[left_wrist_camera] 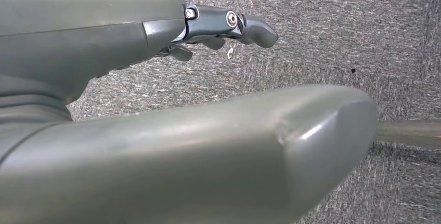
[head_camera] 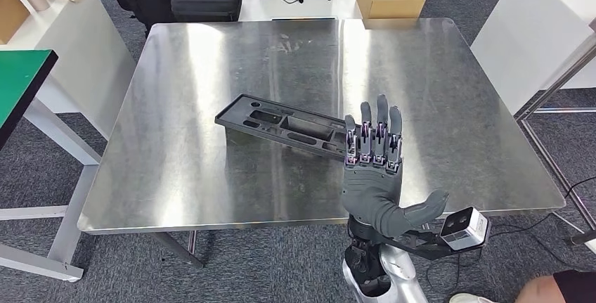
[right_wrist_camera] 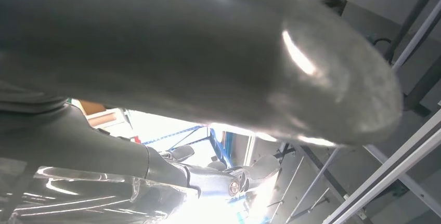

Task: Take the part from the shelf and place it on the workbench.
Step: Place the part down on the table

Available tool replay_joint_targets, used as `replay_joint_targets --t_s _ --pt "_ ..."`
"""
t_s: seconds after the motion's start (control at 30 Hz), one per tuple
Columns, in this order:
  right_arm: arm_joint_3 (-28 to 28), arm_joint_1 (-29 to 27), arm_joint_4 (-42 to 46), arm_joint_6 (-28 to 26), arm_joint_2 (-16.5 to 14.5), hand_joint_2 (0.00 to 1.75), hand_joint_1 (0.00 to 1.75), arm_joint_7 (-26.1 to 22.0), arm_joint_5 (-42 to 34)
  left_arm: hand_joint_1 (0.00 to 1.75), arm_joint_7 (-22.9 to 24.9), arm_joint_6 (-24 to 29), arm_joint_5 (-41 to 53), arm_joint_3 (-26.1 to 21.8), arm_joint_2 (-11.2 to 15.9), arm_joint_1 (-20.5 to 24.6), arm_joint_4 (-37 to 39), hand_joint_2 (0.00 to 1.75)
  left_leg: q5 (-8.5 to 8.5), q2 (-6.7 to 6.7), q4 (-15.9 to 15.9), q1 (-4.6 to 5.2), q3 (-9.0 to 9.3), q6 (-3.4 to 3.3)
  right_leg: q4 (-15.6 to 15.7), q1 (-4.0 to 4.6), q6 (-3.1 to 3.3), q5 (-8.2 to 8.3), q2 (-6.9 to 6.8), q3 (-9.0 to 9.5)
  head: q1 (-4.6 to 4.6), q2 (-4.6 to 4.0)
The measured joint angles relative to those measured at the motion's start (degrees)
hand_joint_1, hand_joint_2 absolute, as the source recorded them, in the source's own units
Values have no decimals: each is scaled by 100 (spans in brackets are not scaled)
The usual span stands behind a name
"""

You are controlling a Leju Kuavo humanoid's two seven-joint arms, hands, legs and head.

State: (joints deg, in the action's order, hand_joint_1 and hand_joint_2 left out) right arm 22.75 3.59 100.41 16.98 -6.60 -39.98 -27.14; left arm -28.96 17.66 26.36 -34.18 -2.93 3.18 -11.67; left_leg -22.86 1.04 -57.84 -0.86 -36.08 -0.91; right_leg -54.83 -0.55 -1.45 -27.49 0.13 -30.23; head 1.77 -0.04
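Now part (head_camera: 284, 124) lies flat on workbench (head_camera: 176, 169); right hand (head_camera: 376, 176) empty, fingers spread, raised over the table's near edge.

high head view down onto the workbench (head_camera: 211, 176); both wrist views close behind their thumbs

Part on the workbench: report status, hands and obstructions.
Right hand open, fingers spread, raised over the table's near edge, holding nothing. Left hand empty over carpet. Black part lying flat on the steel workbench. Nothing beside it.
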Motion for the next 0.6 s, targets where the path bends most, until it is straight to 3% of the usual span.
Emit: replay_joint_targets --t_s 0.23,0.4,0.6 --pt "-48 -42 9 -171 1 0 0 43 65 0 -8 -90 37 1 0 10 -1 0 -11 1 -4 7 9 -8 5 -10 -3 -1 -1 7 1 0" --pt "-491 -300 46 -344 41 0 0 119 131 0 32 -238 117 4 -2 81 -2 0 -31 11 -9 42 17 -36 7 -44 -32 -5 0 65 1 0" --pt "-675 -371 59 -266 34 0 0 167 274 0 33 -281 119 2 -2 136 -4 0 -68 -2 -44 91 27 -130 16 -91 -105 -11 19 101 1 1"
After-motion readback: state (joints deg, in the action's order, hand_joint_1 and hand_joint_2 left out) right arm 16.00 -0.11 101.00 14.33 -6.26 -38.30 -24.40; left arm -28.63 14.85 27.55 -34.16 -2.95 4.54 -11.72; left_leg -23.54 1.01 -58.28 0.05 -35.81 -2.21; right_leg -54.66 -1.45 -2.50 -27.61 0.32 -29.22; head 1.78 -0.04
